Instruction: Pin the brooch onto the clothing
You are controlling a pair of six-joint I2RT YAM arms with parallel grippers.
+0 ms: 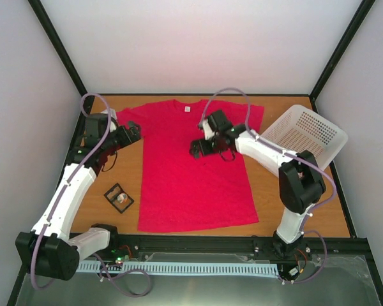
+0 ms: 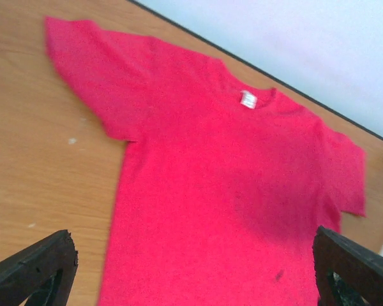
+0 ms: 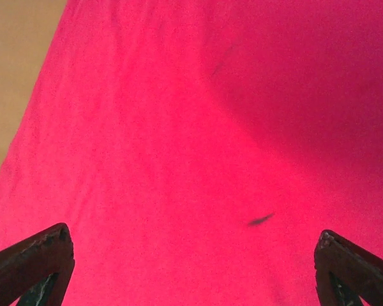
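Observation:
The clothing [image 1: 191, 172], a crimson T-shirt, lies flat on the wooden table with its white neck label [image 2: 248, 100] at the far end. The brooch [image 1: 120, 199] is a tiny pale spot inside a small black case [image 1: 113, 193] left of the shirt's hem. My left gripper [image 1: 131, 133] hovers by the left sleeve, open and holding nothing; its fingertips [image 2: 41, 264] frame the shirt [image 2: 230, 191]. My right gripper [image 1: 201, 148] hangs over the chest, open and holding nothing, fingertips [image 3: 354, 268] wide apart above the red cloth [image 3: 179, 159]. A small dark mark [image 3: 260, 220] sits on the fabric.
A white perforated basket [image 1: 304, 134] stands tilted at the back right, near the right arm's elbow. Bare wooden table [image 1: 131, 175] shows left of the shirt, around the black case. Black frame posts and white walls close the table in.

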